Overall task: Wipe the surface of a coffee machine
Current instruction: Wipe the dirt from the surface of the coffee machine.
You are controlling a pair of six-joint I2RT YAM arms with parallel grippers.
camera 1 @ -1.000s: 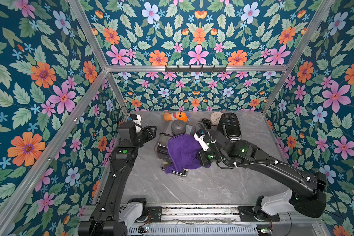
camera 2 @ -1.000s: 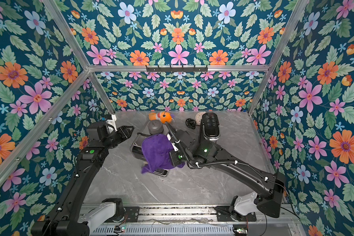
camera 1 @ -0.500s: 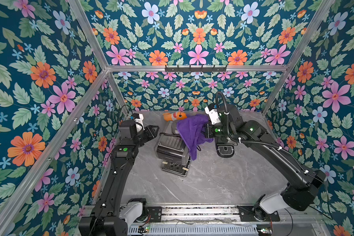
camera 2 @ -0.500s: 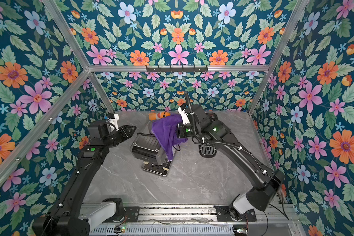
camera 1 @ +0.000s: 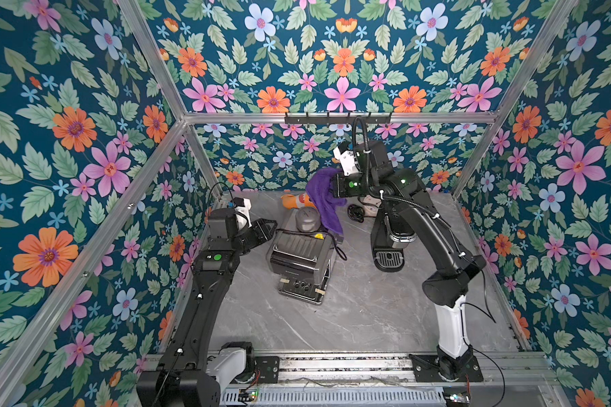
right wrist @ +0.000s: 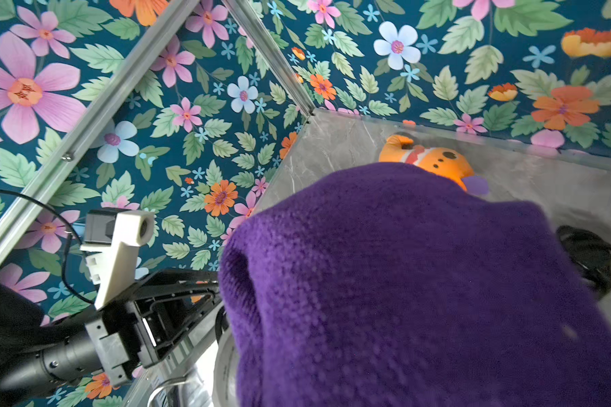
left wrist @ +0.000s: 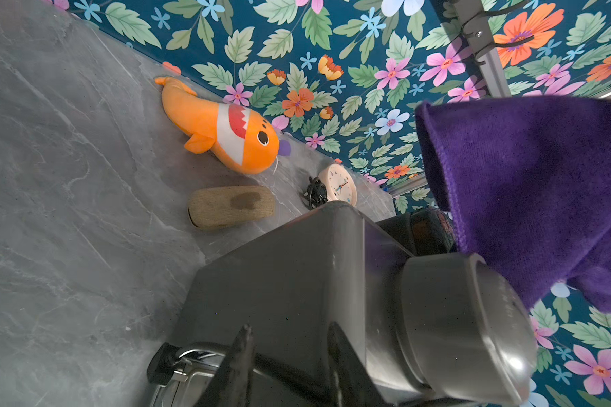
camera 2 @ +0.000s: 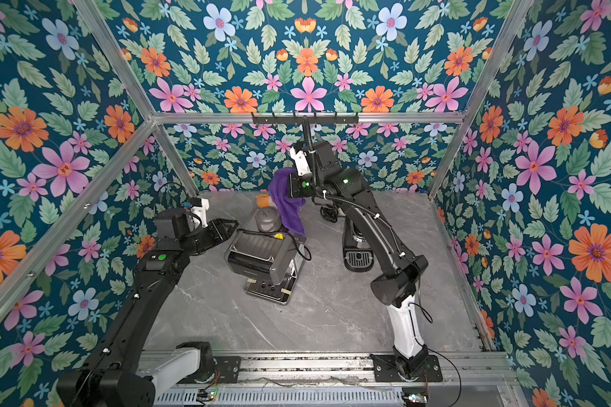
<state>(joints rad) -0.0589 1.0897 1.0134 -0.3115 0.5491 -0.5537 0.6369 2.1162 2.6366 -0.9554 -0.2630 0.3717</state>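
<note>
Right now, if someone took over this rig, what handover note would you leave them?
The right gripper is raised at the back, jaws shut on the purple cloth.
The left gripper sits beside the grey coffee machine, jaws part open; contact unclear.
The cloth hangs down to the machine's rear, beside its domed lid.
Done: cloth in hand; how much is wiped does not show.
Left: lower the cloth and wipe the machine's surfaces.

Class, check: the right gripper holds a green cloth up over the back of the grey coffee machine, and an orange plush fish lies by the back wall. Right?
No: the cloth is purple, not green, as both top views show. Otherwise yes: the right gripper holds it up over the back of the grey coffee machine, and the orange plush fish lies by the back wall.
</note>
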